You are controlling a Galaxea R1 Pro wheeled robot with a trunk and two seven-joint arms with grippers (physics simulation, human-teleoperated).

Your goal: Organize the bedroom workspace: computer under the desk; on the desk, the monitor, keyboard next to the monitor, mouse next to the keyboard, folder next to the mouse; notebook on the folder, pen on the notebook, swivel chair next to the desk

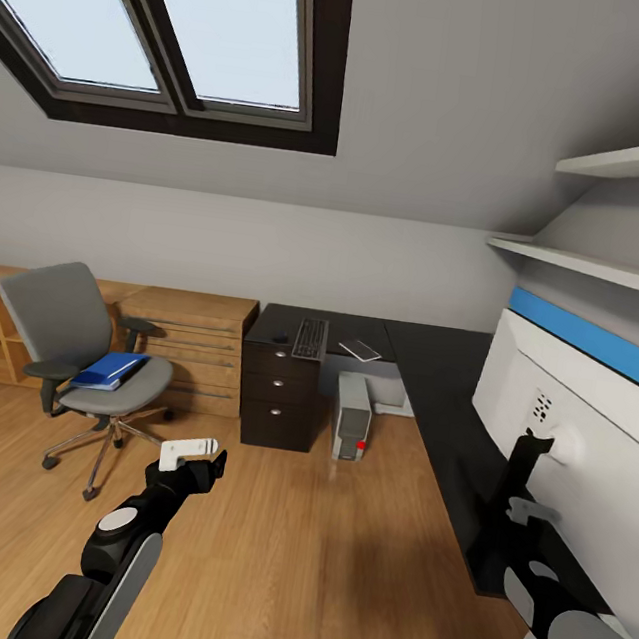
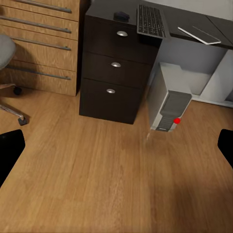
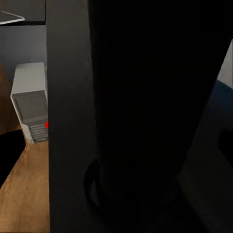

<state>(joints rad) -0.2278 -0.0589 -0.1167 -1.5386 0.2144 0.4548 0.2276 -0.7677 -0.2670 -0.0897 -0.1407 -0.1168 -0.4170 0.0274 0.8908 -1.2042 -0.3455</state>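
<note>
The left gripper (image 1: 203, 453) hangs in the air above the wooden floor (image 1: 258, 554), holding nothing. In its wrist view its two dark fingertips (image 2: 10, 148) sit far apart, so the jaws are open. The right gripper (image 1: 535, 459) is up against the white back of the monitor (image 1: 588, 426), which stands on the black desk (image 1: 450, 397). I cannot tell if its jaws are open or closed, because its wrist view is dark, with the monitor's stand (image 3: 145, 121) right in front of it.

The computer (image 1: 352, 417) stands on the floor under the desk, beside the dark drawer unit (image 1: 276, 395). The keyboard (image 1: 310, 338) lies on the desk above the drawers. A small dark mouse (image 2: 121, 16) lies near it. The notebook (image 1: 360, 349) lies a little farther along the desk. The blue folder (image 1: 109, 370) lies on the seat of the swivel chair (image 1: 74, 348), which stands apart from the desk by the low wooden cabinets (image 1: 190, 343).
</note>
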